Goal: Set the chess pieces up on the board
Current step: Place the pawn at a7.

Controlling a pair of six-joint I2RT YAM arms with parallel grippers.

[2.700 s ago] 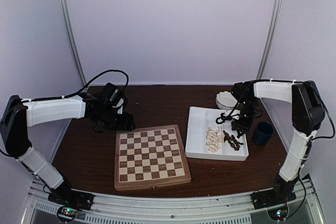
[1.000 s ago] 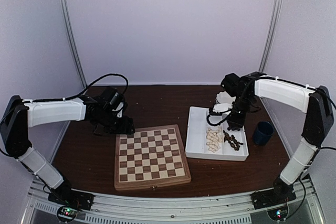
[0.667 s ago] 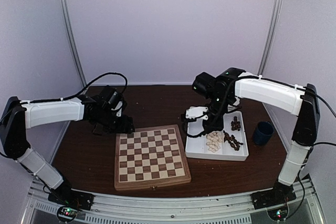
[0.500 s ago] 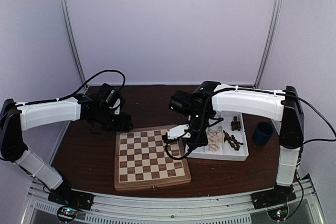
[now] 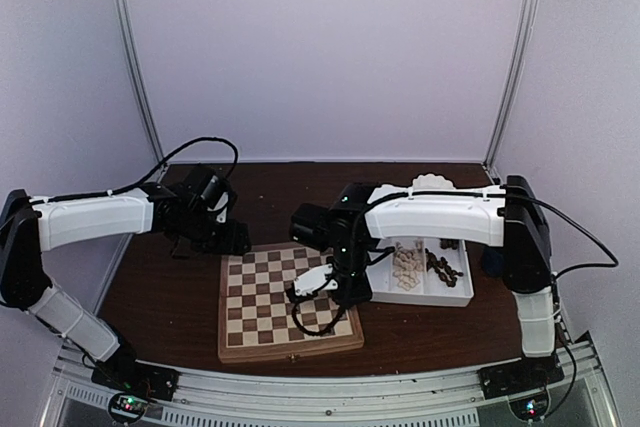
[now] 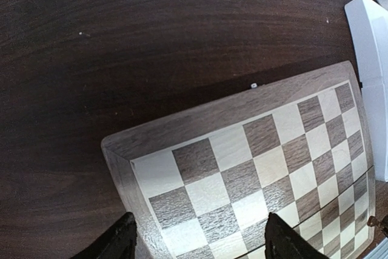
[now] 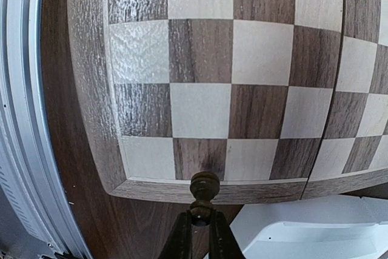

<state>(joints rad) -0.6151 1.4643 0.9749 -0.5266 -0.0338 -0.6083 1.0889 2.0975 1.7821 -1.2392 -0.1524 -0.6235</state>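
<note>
Over the chessboard's [image 5: 262, 299] right edge, your right gripper [image 7: 200, 225] grips a dark brown chess piece [image 7: 204, 188].
You see its fingers [image 7: 180, 239] clenched on the stem, beside the white tray [image 5: 452, 294]. Your left gripper [image 6: 200, 244] hovers with its jaws spread wide over the board's far left corner. You find cream pieces [image 5: 405, 262] and dark pieces [image 5: 441, 267] lying in separate tray compartments.

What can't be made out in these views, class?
Right wrist view: right gripper hides the dark chess piece's top.
Top view: tray pieces too small to identify; right arm covers part of the board.
Left wrist view: left gripper cut off by the bottom edge.
</note>
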